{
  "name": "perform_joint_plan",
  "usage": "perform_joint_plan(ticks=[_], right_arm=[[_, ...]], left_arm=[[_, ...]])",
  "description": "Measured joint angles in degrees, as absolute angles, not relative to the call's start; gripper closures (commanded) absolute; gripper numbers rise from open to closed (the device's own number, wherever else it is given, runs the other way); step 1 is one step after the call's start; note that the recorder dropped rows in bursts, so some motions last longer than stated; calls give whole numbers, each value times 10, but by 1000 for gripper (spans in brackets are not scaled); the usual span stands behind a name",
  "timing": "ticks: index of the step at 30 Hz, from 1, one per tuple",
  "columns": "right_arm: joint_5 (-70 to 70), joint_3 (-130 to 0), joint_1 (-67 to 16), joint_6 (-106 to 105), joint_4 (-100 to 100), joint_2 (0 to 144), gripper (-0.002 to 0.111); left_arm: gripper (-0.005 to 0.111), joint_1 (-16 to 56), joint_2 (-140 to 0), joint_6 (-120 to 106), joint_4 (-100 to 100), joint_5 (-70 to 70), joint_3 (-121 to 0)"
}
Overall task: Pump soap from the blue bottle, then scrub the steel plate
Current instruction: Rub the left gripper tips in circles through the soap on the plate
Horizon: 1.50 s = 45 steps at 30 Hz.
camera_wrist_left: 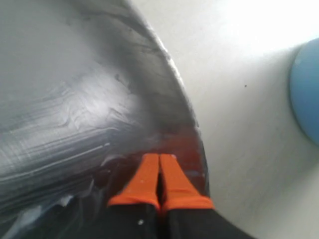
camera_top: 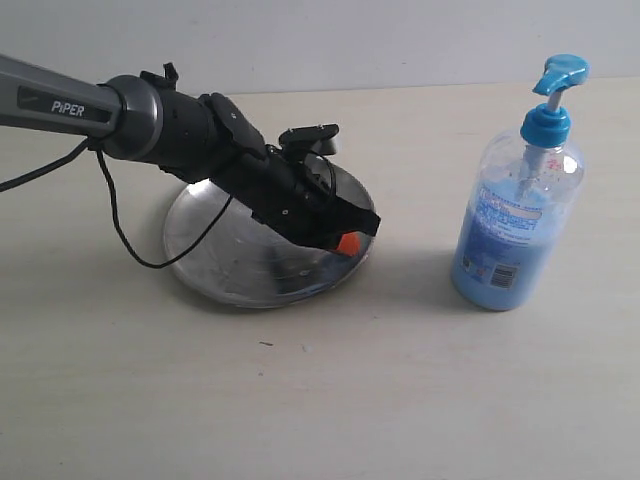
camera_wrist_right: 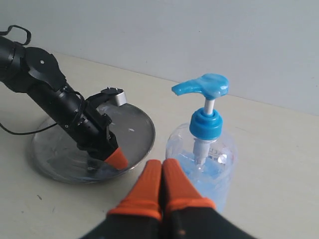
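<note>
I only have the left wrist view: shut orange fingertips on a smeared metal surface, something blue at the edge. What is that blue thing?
Observer: The blue bottle, standing upright on the table beside the steel plate, not touching it.
Operator: Where is the other arm?
Observer: The right gripper is shut and empty, hovering close to the bottle, off the pump head.
Operator: Is the pump pressed down?
Observer: No, the pump head stands raised on its stem above the collar.
</note>
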State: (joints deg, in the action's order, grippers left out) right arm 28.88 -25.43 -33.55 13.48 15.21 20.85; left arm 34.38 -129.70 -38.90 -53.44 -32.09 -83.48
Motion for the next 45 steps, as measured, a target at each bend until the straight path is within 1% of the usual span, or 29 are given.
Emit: perform_joint_plan(ticks=[11, 19, 28, 39, 45], right_arm=[[289, -254, -335, 135, 152, 209, 108], [289, -254, -335, 135, 152, 209, 108], [289, -254, -335, 135, 152, 209, 108], [289, -254, -335, 135, 152, 209, 108], [289, -254, -335, 135, 152, 209, 108]], left_arm=[[107, 344, -1301, -380, -486, -378, -848], [107, 339, -1293, -298, -389, -385, -852], [107, 333, -1281, -257, -294, -408, -855], [107, 333, -1276, -254, -286, -436, -854], [107, 333, -1276, -275, -326, -450, -851]])
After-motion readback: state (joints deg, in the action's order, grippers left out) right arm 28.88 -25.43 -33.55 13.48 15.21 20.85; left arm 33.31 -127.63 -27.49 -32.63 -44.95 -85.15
